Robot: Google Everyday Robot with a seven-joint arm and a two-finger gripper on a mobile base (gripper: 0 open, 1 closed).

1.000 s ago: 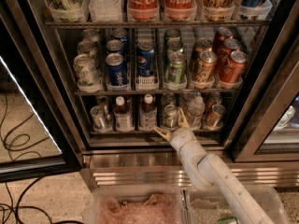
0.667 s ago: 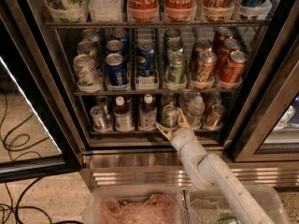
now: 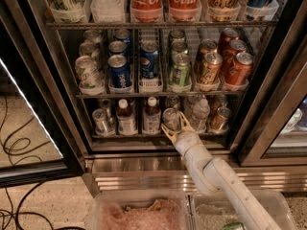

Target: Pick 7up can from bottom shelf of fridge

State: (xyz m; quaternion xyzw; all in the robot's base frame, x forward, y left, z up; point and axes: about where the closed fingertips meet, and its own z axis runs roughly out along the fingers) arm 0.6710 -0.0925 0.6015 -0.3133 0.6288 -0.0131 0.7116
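Nearest me, two clear plastic bins (image 3: 139, 210) are sitting low in front, and the pale arm (image 3: 216, 176) is slanting up over the right-hand one toward the open fridge (image 3: 57, 80). Black cables (image 3: 14, 147) are lying looped on the floor to the left.

Past the stainless base panel (image 3: 134, 164), the gripper (image 3: 175, 127) is hanging at the front edge of the bottom shelf (image 3: 124, 140), right of its middle. Its jaws are standing spread open, gripping nothing, and the yellowish fingers (image 3: 168, 132) are framing the lower front of the 7up can (image 3: 170, 116). I cannot tell whether they are touching it.

The can is standing upright at the front of that shelf. Just left of it, two white-capped bottles (image 3: 151, 115) are standing side by side, with a small silver can (image 3: 100, 120) beyond them. To its right are a clear bottle (image 3: 199, 114) and a copper-orange can (image 3: 219, 119).

Above, the middle rack (image 3: 144, 95) is carrying rows of blue, green and orange cans.
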